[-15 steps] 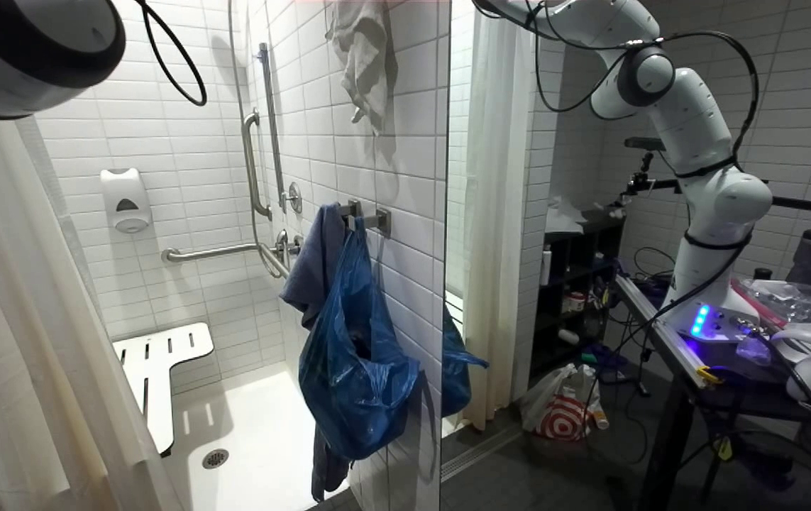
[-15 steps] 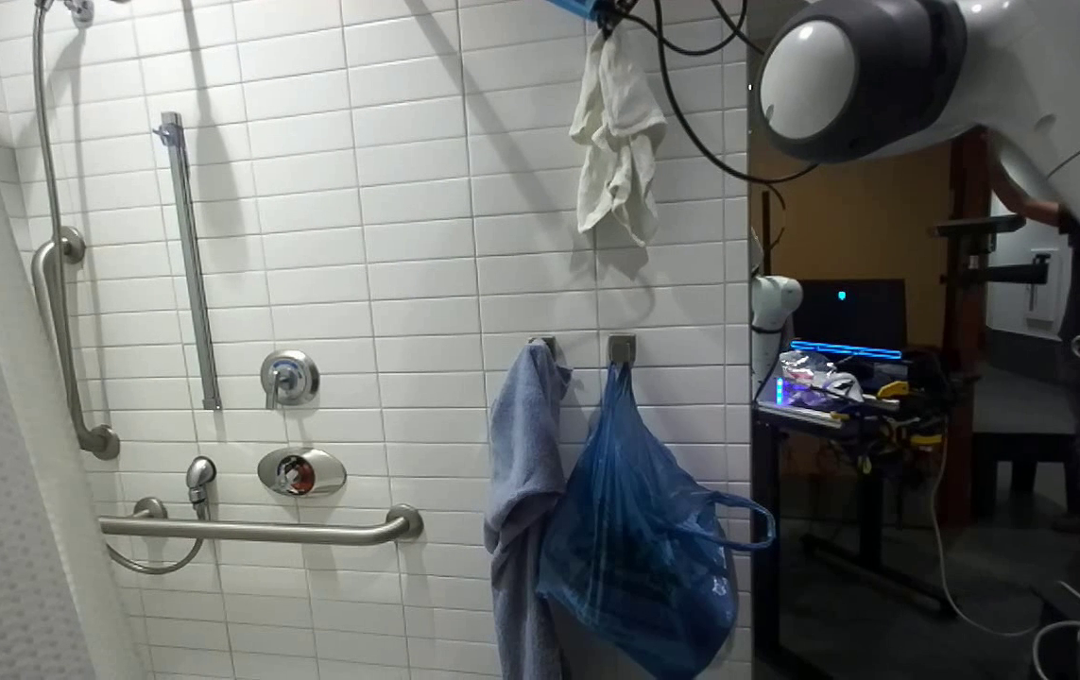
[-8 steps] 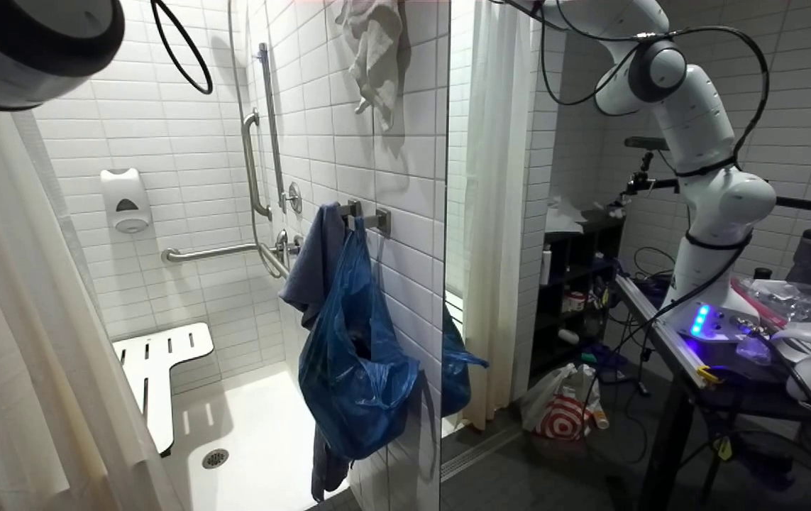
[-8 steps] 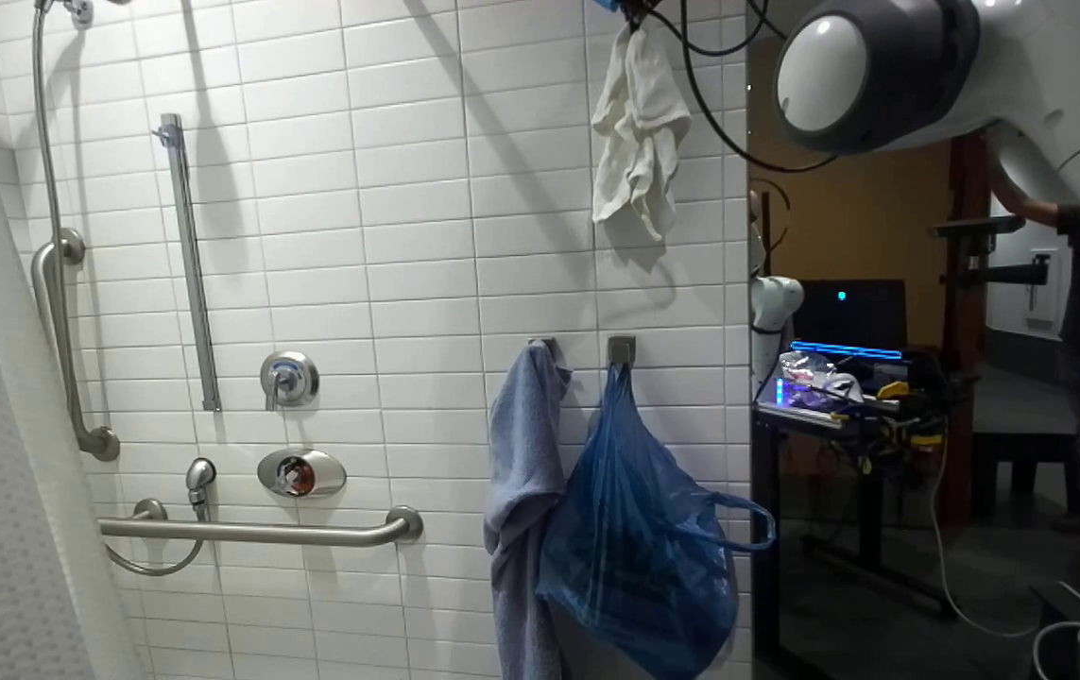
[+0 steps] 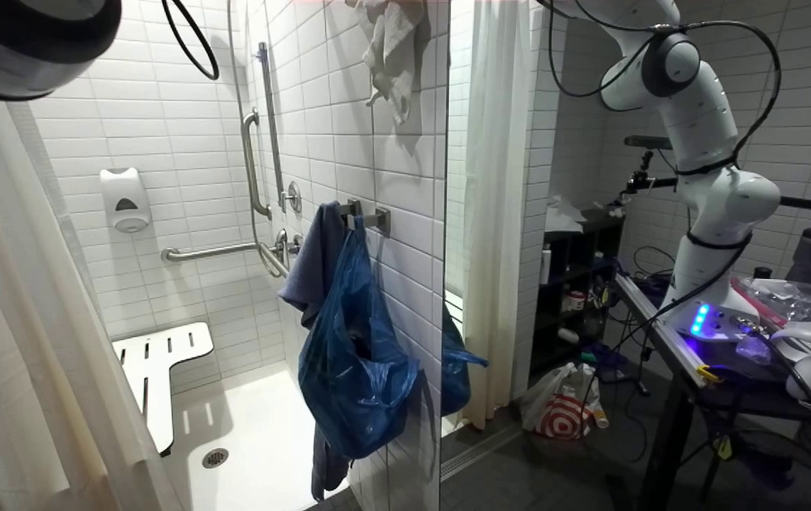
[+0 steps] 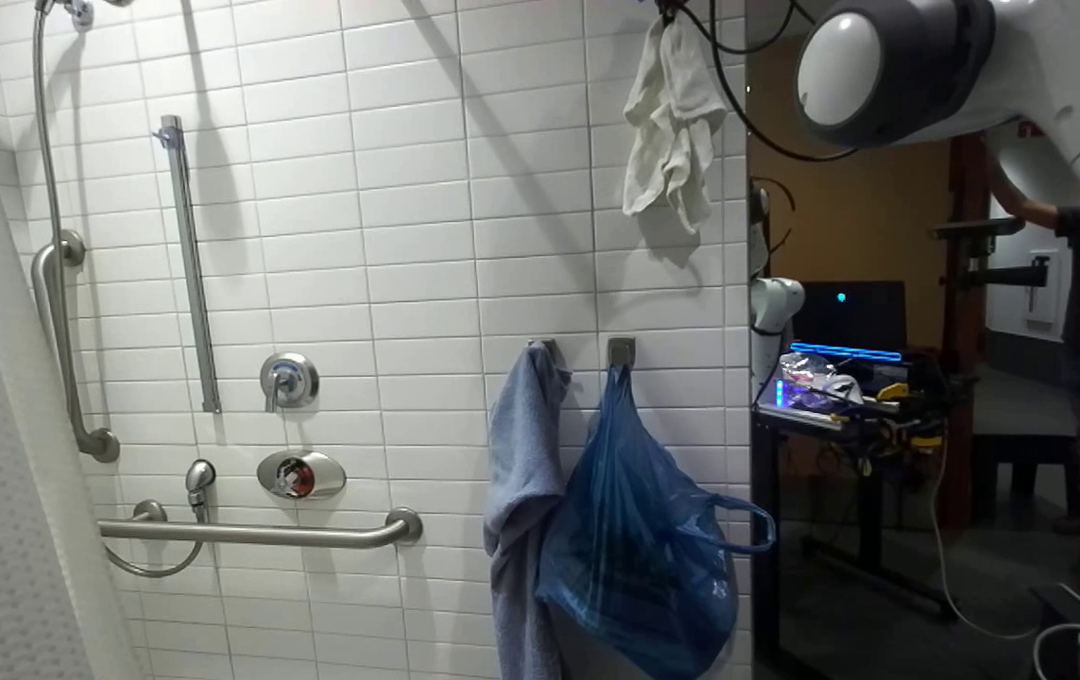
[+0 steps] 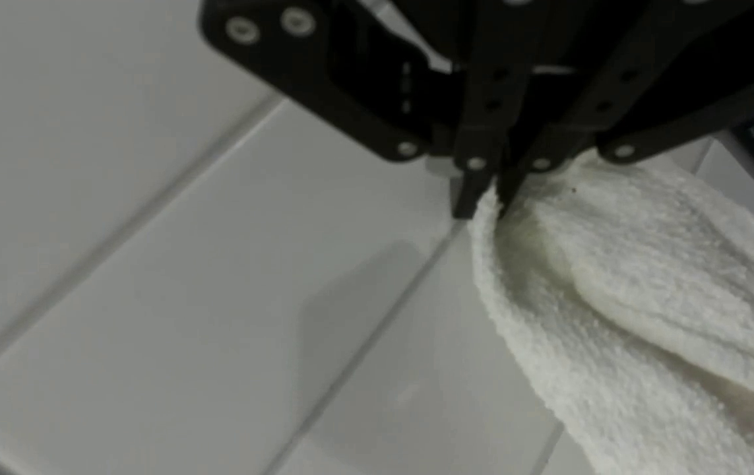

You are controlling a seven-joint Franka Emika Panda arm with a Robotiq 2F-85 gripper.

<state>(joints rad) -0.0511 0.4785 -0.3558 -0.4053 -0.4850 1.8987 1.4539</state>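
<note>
White cloth (image 6: 677, 142): hangs limp in front of the tiled wall (image 6: 407, 217), higher than the hooks (image 6: 622, 352); I can't tell whether it touches the tiles.
End effector (image 7: 487, 201): fully closed, with the cloth's gathered top pinched between its jaws.
Moving the cloth: I judge it best done slowly, pinch kept firm, any contact with the tiles light so it doesn't drag loose.
Blue bag (image 6: 639, 529) and towel (image 6: 525, 453): on the hooks below; I'd keep the hem above both.
Lettering: no readable words; a shopping bag (image 5: 554, 419) on the floor (image 5: 511, 482) shows a red bullseye, apparently Target's. The blue bag's pale mark is too small to make out.
</note>
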